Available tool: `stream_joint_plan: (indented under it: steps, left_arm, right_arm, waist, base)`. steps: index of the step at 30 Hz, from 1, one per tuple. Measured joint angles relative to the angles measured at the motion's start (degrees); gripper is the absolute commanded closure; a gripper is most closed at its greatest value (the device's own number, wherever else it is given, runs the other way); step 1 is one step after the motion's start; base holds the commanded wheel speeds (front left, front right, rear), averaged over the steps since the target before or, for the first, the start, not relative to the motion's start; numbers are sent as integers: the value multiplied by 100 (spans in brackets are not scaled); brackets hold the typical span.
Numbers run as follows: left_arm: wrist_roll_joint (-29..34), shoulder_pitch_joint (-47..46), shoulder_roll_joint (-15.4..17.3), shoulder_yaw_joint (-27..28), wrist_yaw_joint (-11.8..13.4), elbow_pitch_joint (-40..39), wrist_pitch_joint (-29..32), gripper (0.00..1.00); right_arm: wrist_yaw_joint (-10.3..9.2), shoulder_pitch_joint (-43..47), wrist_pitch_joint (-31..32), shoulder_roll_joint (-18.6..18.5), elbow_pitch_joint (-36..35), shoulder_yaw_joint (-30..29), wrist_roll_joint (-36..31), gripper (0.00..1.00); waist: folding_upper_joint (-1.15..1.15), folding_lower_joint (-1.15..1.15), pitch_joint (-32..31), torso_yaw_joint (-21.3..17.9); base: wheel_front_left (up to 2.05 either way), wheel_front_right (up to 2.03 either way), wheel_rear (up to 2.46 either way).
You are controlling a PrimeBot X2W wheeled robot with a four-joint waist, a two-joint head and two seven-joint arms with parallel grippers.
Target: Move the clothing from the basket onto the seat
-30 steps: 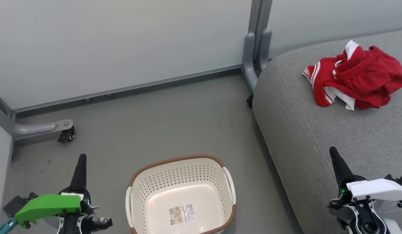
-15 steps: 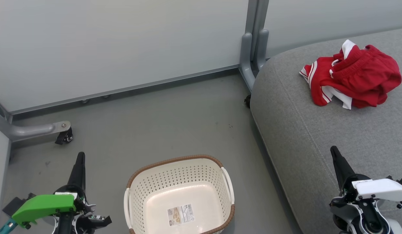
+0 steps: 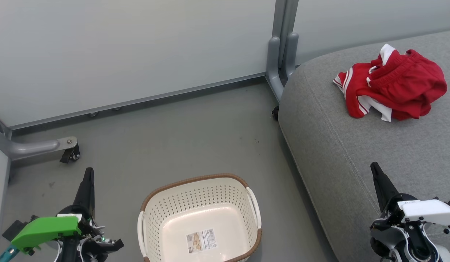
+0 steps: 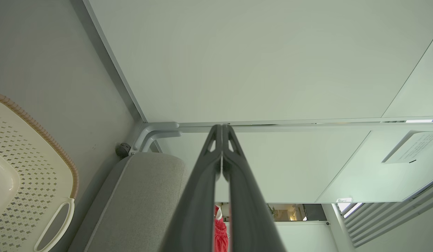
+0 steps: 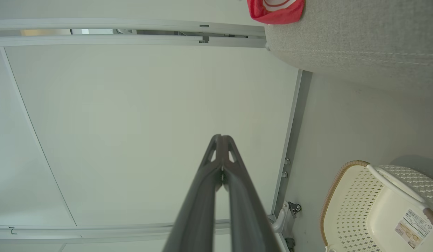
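Note:
The red clothing (image 3: 392,86) lies bunched on the grey seat (image 3: 355,145) at the upper right, white stripes showing at its left side; it also shows as the clothing (image 5: 276,10) and as a red sliver (image 4: 220,234) in the wrist views. The cream basket (image 3: 201,218) stands on the floor at the bottom centre, with only a label inside. My left gripper (image 3: 88,173) is shut at the lower left, left of the basket. My right gripper (image 3: 374,166) is shut at the lower right, over the seat's front part. Neither holds anything.
Pale partition panels (image 3: 137,54) stand behind, on grey metal feet with castors (image 3: 70,154) at the left and a grey post (image 3: 281,54) beside the seat's corner. Grey floor (image 3: 181,134) lies between the panels, the basket and the seat.
The whole head view has shifted a little, so the camera moved. Both grippers stay shut and in much the same place. The clothing and the basket have not moved.

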Motion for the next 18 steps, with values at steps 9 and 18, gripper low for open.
stream_joint_plan:
  steps: [9, 18]
  left_arm:
    - [0, 0, 0, 0, 0, 0, 0, 100]
    - [-1, 0, 0, 0, 0, 0, 0, 100]
  right_arm:
    - [0, -2, 0, 0, 0, -3, 0, 100]
    - [0, -2, 1, 2, 1, -7, -1, 100]
  waist:
    - [0, 0, 0, 0]
    - [0, 0, 0, 0]
  base:
    - [0, 0, 0]
    - [0, 0, 0]
